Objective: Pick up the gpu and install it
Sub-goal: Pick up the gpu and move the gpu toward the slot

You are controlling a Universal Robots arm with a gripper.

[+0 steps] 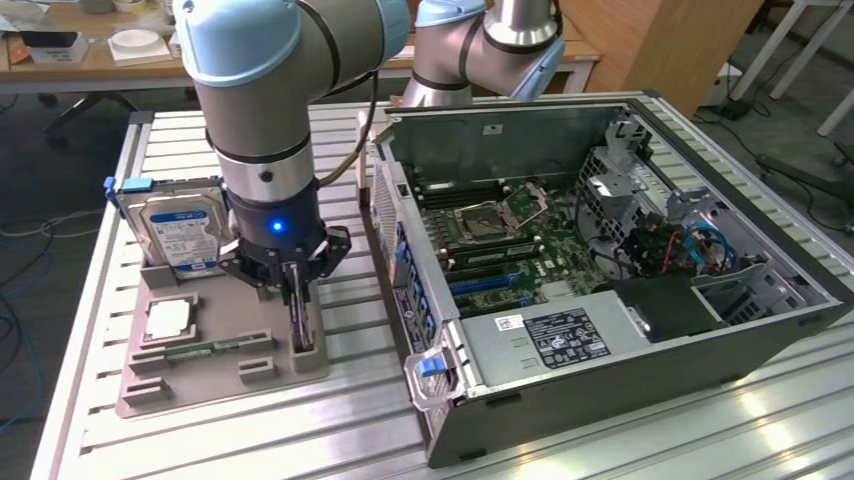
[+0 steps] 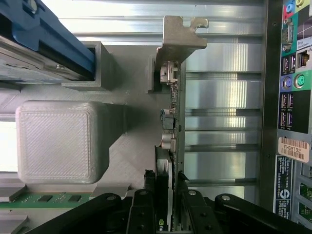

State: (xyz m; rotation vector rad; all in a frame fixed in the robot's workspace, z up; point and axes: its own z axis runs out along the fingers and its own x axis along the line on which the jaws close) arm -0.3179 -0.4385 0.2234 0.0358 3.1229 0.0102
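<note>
The gpu is a thin dark card standing on edge in a slot of the grey holder tray. In the wrist view the gpu runs edge-on, with its metal bracket at the far end. My gripper has come straight down onto the card's upper edge. In the wrist view my gripper has its black fingers pressed against both faces of the card, so it is shut on the gpu. The card still rests in its slot.
The open computer case lies just to the exterior view's right of the tray, and its rear port panel is close by. A hard drive stands at the tray's back. A green memory stick and a square plate lie in the tray.
</note>
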